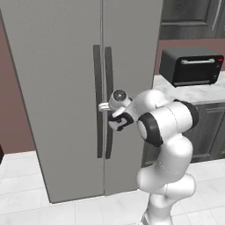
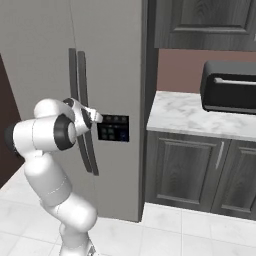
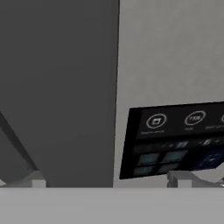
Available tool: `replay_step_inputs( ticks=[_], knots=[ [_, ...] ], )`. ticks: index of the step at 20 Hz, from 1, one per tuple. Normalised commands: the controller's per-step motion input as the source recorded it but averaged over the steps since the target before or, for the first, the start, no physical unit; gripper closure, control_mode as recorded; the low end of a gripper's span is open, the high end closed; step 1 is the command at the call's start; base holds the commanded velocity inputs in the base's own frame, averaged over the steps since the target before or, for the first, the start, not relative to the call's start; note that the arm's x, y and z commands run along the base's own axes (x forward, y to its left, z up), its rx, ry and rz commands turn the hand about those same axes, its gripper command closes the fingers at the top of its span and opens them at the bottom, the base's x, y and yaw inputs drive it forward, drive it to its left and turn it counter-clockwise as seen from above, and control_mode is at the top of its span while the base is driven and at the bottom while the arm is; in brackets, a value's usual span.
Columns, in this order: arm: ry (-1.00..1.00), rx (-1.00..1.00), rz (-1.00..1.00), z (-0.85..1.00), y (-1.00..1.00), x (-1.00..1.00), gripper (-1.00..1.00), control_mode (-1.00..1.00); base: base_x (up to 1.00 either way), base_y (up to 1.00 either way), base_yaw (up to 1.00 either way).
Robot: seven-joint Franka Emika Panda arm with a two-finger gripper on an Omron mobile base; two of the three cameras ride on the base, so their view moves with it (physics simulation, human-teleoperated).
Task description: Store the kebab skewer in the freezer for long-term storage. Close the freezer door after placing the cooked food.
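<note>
Looking along the hand, you see the gripper (image 3: 109, 180) spread wide and holding nothing, its 2 fingertips (image 3: 38, 180) far apart at the bottom of that view. Straddled between them is a dark handle (image 3: 65, 92), close up against the camera. Just beyond, to its right, sits the control panel (image 3: 175, 140) on the grey freezer door (image 3: 170, 52).

From the base you see the arm bent at the elbow, with the gripper (image 1: 103, 107) pressed up to the 2 vertical handles (image 1: 102, 101) where the freezer (image 1: 57, 88) doors meet. Both doors stand shut. In the right base view the panel (image 2: 113, 127) lies just right of the hand, on the door (image 2: 112, 60) nearest the counter (image 2: 190, 115).

Farther right, a black toaster oven (image 1: 191, 66) sits on that marble counter, with dark cupboards (image 2: 200, 170) below and above. You cannot see the skewer from any camera.
</note>
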Motion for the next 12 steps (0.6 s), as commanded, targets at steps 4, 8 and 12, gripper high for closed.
replay_step_inputs(
  ticks=[4, 8, 12],
  knots=[
    [0.00, 0.00, 0.00, 0.07, 0.00, 0.44, -1.00, -1.00, 0.00, 0.00, 0.00],
    [0.00, 0.00, 0.00, 0.01, -0.01, 0.45, -1.00, -1.00, 0.00, 0.00, 0.00],
    [0.00, 0.00, 0.00, 0.00, -0.10, 0.46, -1.00, -1.00, 0.00, 0.00, 0.00]
  ],
)
